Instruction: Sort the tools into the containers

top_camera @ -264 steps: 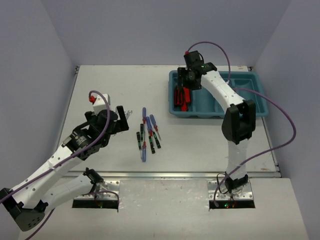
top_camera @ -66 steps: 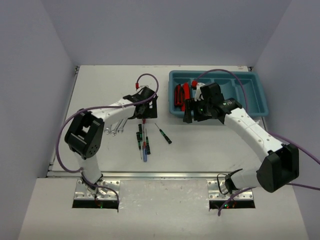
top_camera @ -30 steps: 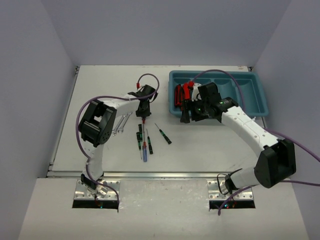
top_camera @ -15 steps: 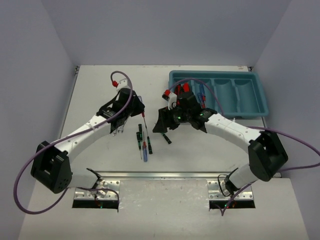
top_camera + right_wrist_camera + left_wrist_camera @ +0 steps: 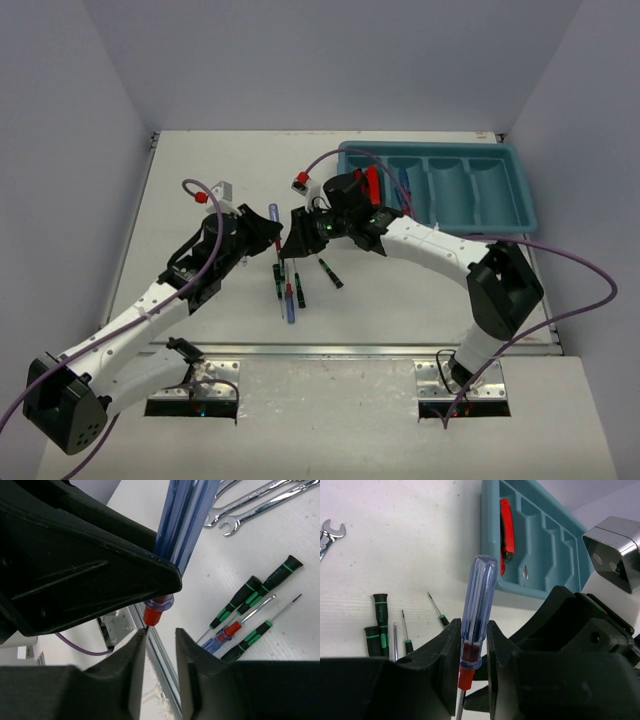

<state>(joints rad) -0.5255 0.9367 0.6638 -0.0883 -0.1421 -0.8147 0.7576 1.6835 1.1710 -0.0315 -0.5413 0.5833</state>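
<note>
Blue-handled screwdriver [image 5: 478,605] above tabletop [image 5: 200,180], left of tray [image 5: 525,190]. Long axis steep: handle outward, red collar toward left wrist. Left gripper [image 5: 472,630] clamped on handle's lower end. Right gripper [image 5: 160,640] just below collar, narrow gap; grip unclear.

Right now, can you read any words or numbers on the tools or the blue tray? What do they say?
No text can be read.
Black screwdriver: small white print along the handle, too blurred to read.
Blue-handled screwdriver: no words or numbers seen.
Teal tray: no label or sign seen.
Silver wrenches: any stamp is too small to tell.
</note>
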